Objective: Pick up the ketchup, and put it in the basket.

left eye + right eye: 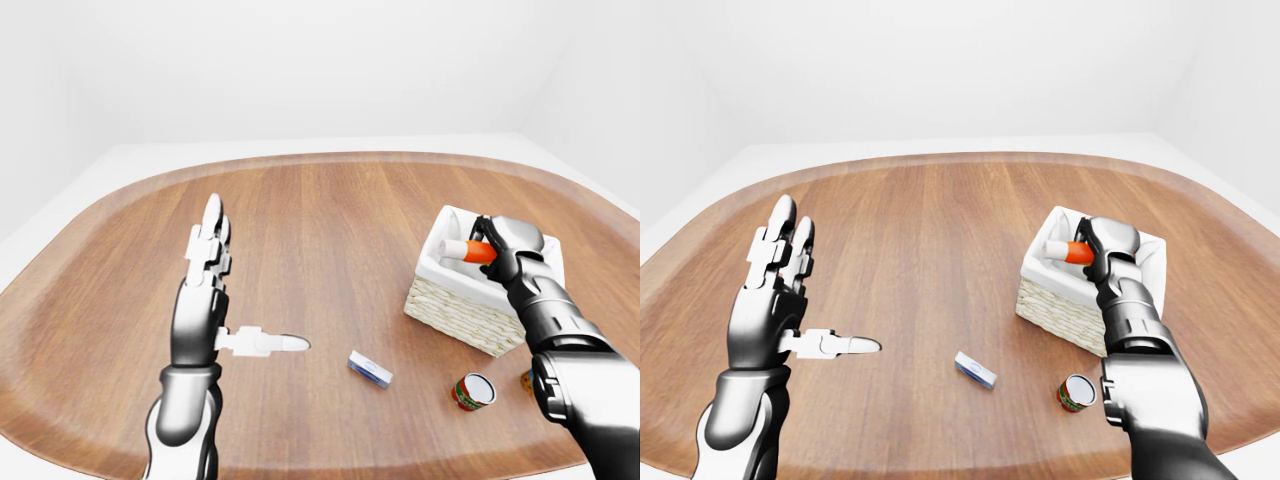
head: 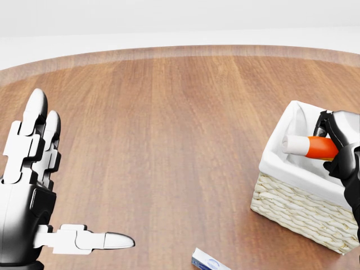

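Ketchup (image 2: 315,147) (can (image 1: 472,391) eye-view only) over basket (image 2: 292,208).

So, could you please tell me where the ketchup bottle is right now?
The orange, white-capped ketchup bottle sits at the head view's right edge, gripped in the right hand, lying tilted over the white-lined wicker basket.

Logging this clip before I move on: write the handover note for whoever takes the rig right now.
Right hand: shut on the ketchup bottle, held lying sideways, white cap to the view's left, over the basket opening.
Left hand: open, fingers spread, holding nothing, above the table.
Done: ketchup picked up and carried to the basket.
Left: lower it, release, pull the hand out.
Nearby, untouched: a small blue-and-white box and a tipped red can.
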Robot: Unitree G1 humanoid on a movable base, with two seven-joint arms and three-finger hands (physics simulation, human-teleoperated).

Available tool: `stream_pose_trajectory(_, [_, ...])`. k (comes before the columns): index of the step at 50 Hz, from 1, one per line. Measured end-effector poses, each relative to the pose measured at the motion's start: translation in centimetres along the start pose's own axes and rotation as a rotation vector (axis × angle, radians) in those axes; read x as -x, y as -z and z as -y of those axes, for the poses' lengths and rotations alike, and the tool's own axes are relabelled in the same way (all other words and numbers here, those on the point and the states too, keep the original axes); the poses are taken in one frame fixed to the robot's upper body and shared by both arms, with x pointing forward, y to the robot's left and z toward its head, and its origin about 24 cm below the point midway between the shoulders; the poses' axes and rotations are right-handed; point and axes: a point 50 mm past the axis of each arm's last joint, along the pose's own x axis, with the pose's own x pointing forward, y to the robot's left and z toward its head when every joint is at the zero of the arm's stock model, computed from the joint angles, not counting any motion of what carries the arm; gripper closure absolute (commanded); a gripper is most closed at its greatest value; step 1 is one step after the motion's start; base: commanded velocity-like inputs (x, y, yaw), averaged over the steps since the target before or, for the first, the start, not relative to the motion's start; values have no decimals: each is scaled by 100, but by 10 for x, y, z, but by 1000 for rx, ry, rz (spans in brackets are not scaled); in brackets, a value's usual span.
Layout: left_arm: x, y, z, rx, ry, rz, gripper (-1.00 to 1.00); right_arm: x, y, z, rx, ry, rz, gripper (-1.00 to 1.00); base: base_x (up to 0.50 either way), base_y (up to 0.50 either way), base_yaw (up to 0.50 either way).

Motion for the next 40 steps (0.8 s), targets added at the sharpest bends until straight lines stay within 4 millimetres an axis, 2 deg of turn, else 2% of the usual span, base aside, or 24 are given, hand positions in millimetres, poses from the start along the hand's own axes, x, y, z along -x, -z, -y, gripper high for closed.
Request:
stream_pose_trajectory(11, [1, -1, 0, -1, 0, 1, -100, 0, 0, 1, 2, 5, 1, 100, 0, 0, 0])
stream_pose_trajectory(12, [1, -1, 0, -1, 0, 1, -100, 0, 0, 1, 2, 6, 1, 6, 0, 0, 0])
stream_pose_trajectory(13, [1, -1, 0, -1, 0, 1, -100, 0, 0, 1, 7, 9, 2, -100, 0, 0, 0])
stream_pose_trajectory(27, [1, 0, 1, -3, 3, -1, -100, -4, -2, 20, 15, 108, 17, -100, 0, 0, 0])
stream_pose_trajectory(40, [0, 0, 1, -2, 4, -3, -100, -5, -4, 26, 22, 143, 26, -100, 0, 0, 0])
